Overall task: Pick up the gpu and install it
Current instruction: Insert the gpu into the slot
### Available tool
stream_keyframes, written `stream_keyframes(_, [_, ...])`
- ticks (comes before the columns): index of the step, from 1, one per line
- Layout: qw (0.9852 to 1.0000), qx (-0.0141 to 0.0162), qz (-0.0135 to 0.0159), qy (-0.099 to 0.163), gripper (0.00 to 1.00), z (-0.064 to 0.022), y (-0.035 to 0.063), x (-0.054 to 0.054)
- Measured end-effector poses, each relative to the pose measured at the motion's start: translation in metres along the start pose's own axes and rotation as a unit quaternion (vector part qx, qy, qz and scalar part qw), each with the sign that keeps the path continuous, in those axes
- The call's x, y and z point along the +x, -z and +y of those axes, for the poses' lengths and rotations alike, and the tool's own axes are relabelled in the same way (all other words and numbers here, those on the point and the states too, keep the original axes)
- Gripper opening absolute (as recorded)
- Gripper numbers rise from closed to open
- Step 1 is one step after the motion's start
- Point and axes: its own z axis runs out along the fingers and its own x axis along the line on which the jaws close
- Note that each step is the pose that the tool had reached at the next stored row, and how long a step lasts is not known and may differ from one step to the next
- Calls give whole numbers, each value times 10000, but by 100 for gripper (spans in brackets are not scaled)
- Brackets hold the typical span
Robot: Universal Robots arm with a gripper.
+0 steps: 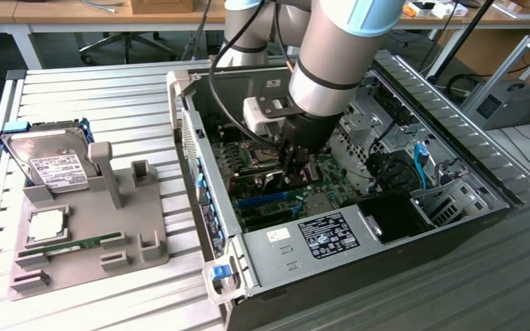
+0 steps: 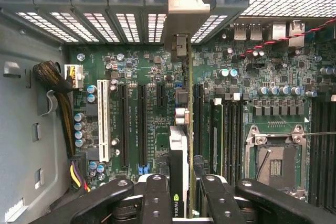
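Observation:
The gpu (image 2: 179, 145) is seen edge-on in the wrist view, standing on its long edge over the green motherboard (image 2: 131, 66). Its grey metal end bracket (image 2: 181, 11) reaches the row of rear slot openings in the case. My gripper (image 2: 185, 199) is shut on the card, one black finger on each side of it. In the exterior view the gripper (image 1: 292, 169) is deep inside the open computer case (image 1: 211, 179), with the gpu (image 1: 267, 181) low over the expansion slots.
A white slot (image 2: 103, 121) and black slots (image 2: 142, 124) lie beside the card, with RAM slots and the CPU socket (image 2: 275, 161) on the other side. A power supply (image 1: 324, 234) fills the case's near end. A grey fixture (image 1: 90, 234) on the exterior view's left holds a hard drive (image 1: 49, 162).

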Motion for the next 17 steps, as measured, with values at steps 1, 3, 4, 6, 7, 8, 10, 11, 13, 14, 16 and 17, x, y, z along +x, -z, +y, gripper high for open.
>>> stream_keyframes(1, [10000,0,0,-1,27,5,-1,0])
stream_keyframes(3, [10000,0,0,0,27,12,-3,0])
stream_keyframes(4, [10000,0,0,1,27,14,-4,0])
stream_keyframes(6, [10000,0,0,1,27,16,-6,0])
stream_keyframes(7, [10000,0,0,0,27,20,-10,0])
stream_keyframes(8, [10000,0,0,0,27,24,-14,0])
stream_keyframes(10, [10000,0,0,1,27,29,-21,1])
stream_keyframes(11, [10000,0,0,0,27,33,-26,1])
stream_keyframes(13, [10000,0,1,0,27,38,-31,1])
stream_keyframes(14, [10000,-1,1,1,27,39,-31,1])
stream_keyframes(16, [10000,0,0,0,27,45,-33,0])
stream_keyframes(17, [10000,0,0,0,27,47,-33,0])
